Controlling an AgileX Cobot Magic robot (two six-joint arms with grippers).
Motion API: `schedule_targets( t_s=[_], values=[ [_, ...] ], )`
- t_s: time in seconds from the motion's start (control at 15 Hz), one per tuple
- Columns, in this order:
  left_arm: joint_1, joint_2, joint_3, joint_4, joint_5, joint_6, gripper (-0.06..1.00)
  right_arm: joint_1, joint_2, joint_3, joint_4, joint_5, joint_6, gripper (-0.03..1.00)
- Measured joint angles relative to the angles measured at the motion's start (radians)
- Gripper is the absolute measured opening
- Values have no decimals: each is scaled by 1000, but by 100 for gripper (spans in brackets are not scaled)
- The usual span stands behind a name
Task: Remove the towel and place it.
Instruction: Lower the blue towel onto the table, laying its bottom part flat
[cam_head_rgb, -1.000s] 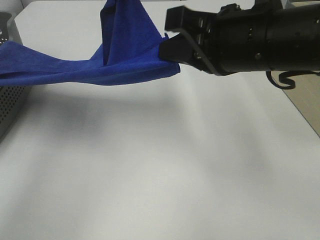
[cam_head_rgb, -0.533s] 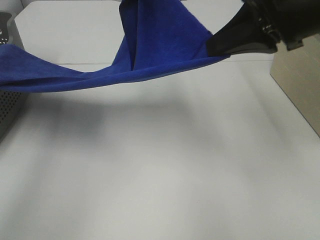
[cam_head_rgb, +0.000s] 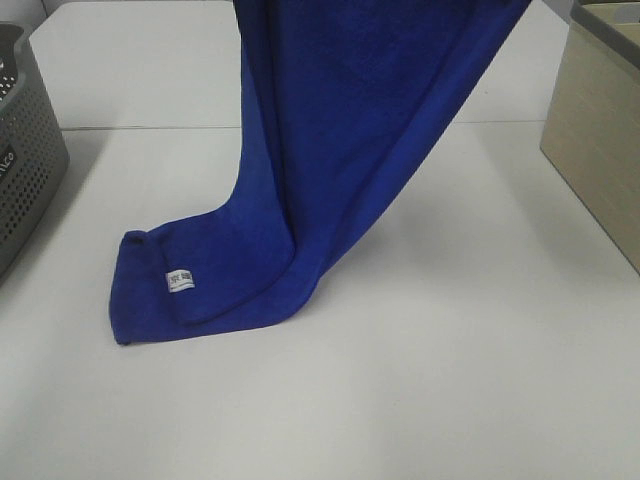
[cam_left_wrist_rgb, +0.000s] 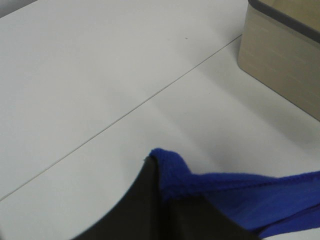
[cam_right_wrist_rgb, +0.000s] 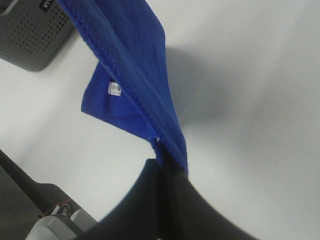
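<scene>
White tabletop (cam_head_rgb: 450, 380) carries the lower end of the towel (cam_head_rgb: 340, 150), tag up, between a grey basket (cam_head_rgb: 25, 170) and a beige box (cam_head_rgb: 600, 150). The left gripper (cam_left_wrist_rgb: 159, 175) and right gripper (cam_right_wrist_rgb: 161, 172) each pinch its raised edge.

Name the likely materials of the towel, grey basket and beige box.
The towel: plush matte fabric, probably microfibre; fuzzy nap, stitched hem, limp drape.
The grey basket: apparently matte moulded plastic; regular perforations.
The beige box: unclear, perhaps fabric-covered board; weave-like grain, dark rim.
</scene>
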Motion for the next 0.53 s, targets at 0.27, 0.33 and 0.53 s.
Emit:
schedule_targets(
  t_s=[0.27, 0.33, 0.53],
  values=[
    [0, -64, 0, 37, 91, -34, 0, 0, -9, -14, 28, 2, 8, 2],
    [0, -87, 0, 48, 96, -43, 0, 0, -23, -1, 34, 2, 8, 2],
    [-7, -115, 0, 126, 111, -99, 0, 1, -56, 9, 35, -12, -45, 2]
  ],
)
